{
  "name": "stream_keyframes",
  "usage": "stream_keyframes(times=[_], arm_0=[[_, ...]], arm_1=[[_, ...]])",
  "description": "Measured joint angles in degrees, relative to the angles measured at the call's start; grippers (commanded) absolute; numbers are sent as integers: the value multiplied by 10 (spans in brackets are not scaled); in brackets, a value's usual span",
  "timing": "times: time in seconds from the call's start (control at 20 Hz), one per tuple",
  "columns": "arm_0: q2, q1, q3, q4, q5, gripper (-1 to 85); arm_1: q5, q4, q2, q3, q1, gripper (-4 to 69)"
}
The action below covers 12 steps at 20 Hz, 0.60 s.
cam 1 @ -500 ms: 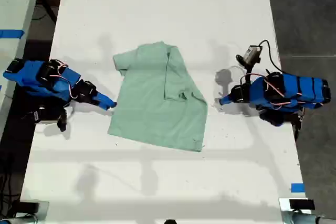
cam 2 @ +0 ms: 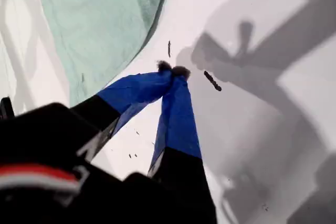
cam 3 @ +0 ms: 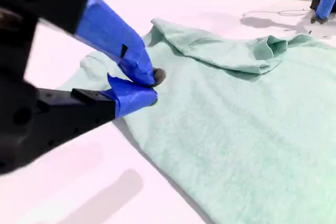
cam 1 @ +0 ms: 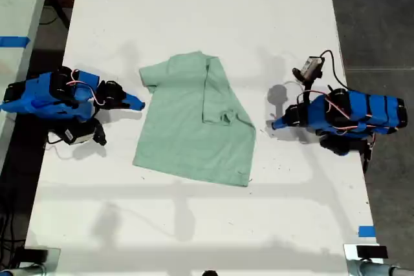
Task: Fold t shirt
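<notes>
a pale mint-green, plain, short-sleeved soft cloth t shirt [cam 1: 187, 134] lies spread on the white flat counter [cam 1: 194, 17], near the middle of the counter's surface in the exterior view. the shirt's side toward the exterior view's right is folded over onto its body, forming a doubled flap [cam 1: 223, 95] with a rumpled lower edge; the sleeve on the opposite side lies flat and unfolded. my first end effector [cam 1: 277, 123], blue-fingered on a blue and black arm, sits beyond the shirt's edge on the exterior view's right, near the cloth but apart from it. in the first wrist view its blue fingers come together at the tips [cam 2: 173, 70] with nothing between them, pointed at bare counter, and the shirt [cam 2: 89, 24] lies off to one side. my second end effector [cam 1: 137, 103], of the same blue build, sits just beside the shirt's opposite edge, close below the flat sleeve on the exterior view's left. in the second wrist view it [cam 3: 152, 86] stands narrow, a slim gap showing between the two blue fingers, poised at the border of the shirt [cam 3: 236, 129]; no cloth is seen caught between them. whether the lower finger touches the fabric cannot be told. the folded flap shows as a raised ridge across the far part of the shirt.
</notes>
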Motion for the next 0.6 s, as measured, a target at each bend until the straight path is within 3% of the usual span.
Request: stream_keyframes(times=[0.05, 0.2, 0.4, 0.6], arm_0=[[-2, -13, -19, 1, 10, 1], [-126, -136, -127, 30, 107, 117], [-545, -330, -355, 23, 295, 131], [-820, -401, -497, -5, 367, 140]], arm_1=[[0, 0, 0, 0, 2, -2], [0, 0, 0, 0, 4, -2], [0, 0, 0, 0, 4, -2], [0, 0, 0, 0, 4, -2]])
